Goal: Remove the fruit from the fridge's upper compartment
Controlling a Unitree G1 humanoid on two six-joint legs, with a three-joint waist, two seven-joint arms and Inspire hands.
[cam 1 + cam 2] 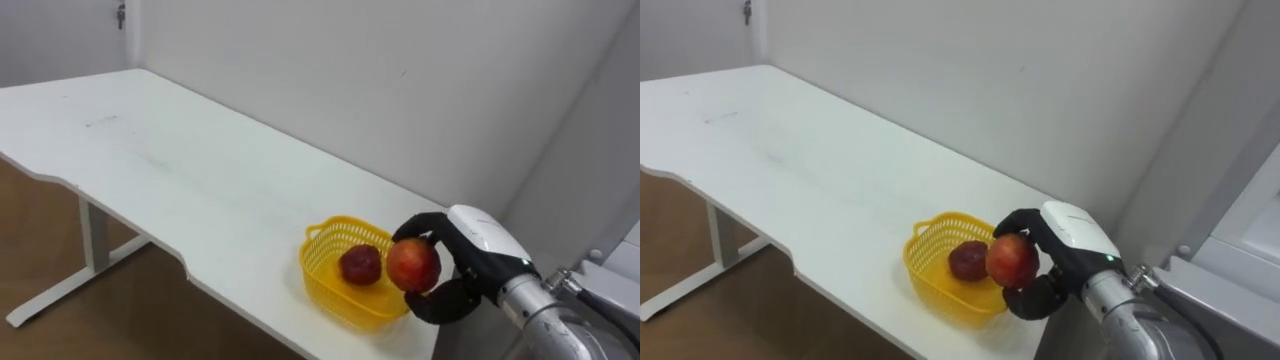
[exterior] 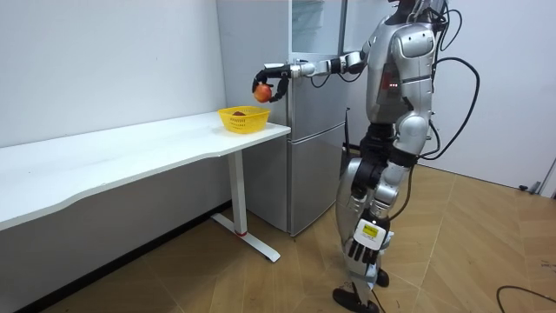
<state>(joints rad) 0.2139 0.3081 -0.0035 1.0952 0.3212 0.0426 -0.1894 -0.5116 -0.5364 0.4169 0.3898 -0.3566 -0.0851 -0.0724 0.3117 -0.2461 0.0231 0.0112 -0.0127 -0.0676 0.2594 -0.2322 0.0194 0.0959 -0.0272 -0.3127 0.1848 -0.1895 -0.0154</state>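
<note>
— What is lying at the far left?

— A long white table (image 1: 200, 180) is stretching in from the left along the wall, and most of its top is bare.

— And further along it?

— A yellow basket (image 1: 325, 287) is sitting near the table's right end, close to the front edge. A dark red fruit (image 1: 361, 264) is resting inside it.

— Where is the thing being fetched?

— A red apple (image 1: 413, 265) is hanging in the air just to the right of that fruit, over the basket's right rim. In the room view it is showing clearly above the basket, with air between the two.

— What is holding it up?

— The right hand (image 1: 485, 235) is reaching in from the lower right. Its dark fingers are curling over the top of the apple and its thumb is wrapping under it, so the hand is clamping the apple.

— What is standing to the right of that?

— In the room view, a grey fridge (image 2: 313, 130) is standing just beyond the table's end. The robot is standing upright in front of it, on the wooden floor, with its right arm stretching out level towards the basket.

— And the other hand?

— The left hand (image 2: 359, 249) is hanging low beside the robot's leg. Whether it is spread or closed, I cannot tell.
</note>
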